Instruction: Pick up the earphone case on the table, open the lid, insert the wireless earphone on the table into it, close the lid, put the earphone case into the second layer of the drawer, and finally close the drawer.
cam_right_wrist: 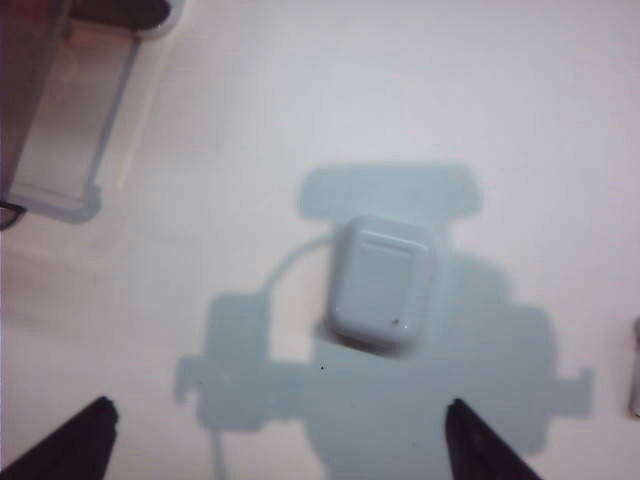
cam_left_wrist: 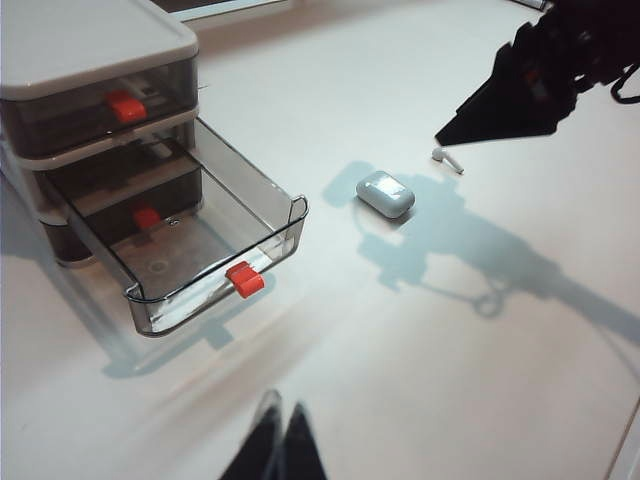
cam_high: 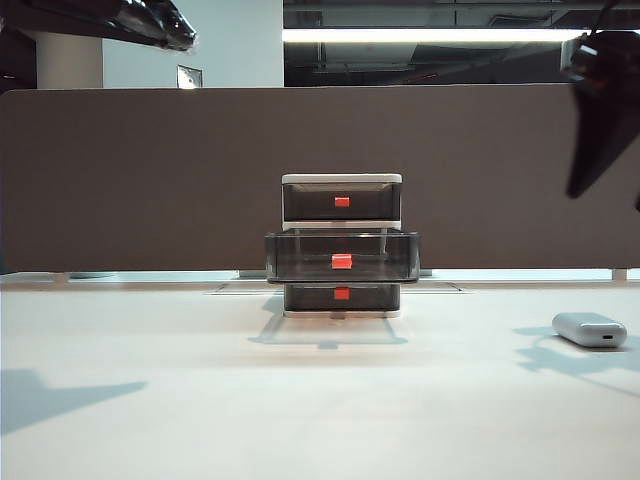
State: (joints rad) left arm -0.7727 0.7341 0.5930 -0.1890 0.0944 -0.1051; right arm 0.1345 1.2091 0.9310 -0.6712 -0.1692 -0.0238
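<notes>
The earphone case (cam_right_wrist: pixel 381 282) is seen lying flat on the table (cam_high: pixel 300 400), lid shut, untouched, on the right side of the exterior view and well apart from the drawer (cam_high: pixel 342 246). Just beyond it, in the left wrist view, a wireless earphone (cam_left_wrist: pixel 447 158) is found loose on the tabletop, near the case but not touching it. The second layer of the drawer (cam_left_wrist: pixel 215 245) is already pulled out and appears empty; the top and bottom layers are pushed in.

Nothing of the task is judged done beyond the open drawer: picking up, opening the lid, inserting the earphone, closing, stowing and shutting the drawer are all left.

The right gripper (cam_right_wrist: pixel 280 425) is held above the case with its fingertips spread wide to either side, nothing between them. The left gripper (cam_left_wrist: pixel 277 440) is pressed together and empty, hovering over bare table in front of the drawer.

In the exterior view the earphone cannot be made out, and both arms are cut off at the upper corners. The right wrist view is blurred, and the earphone is clipped by its edge.
</notes>
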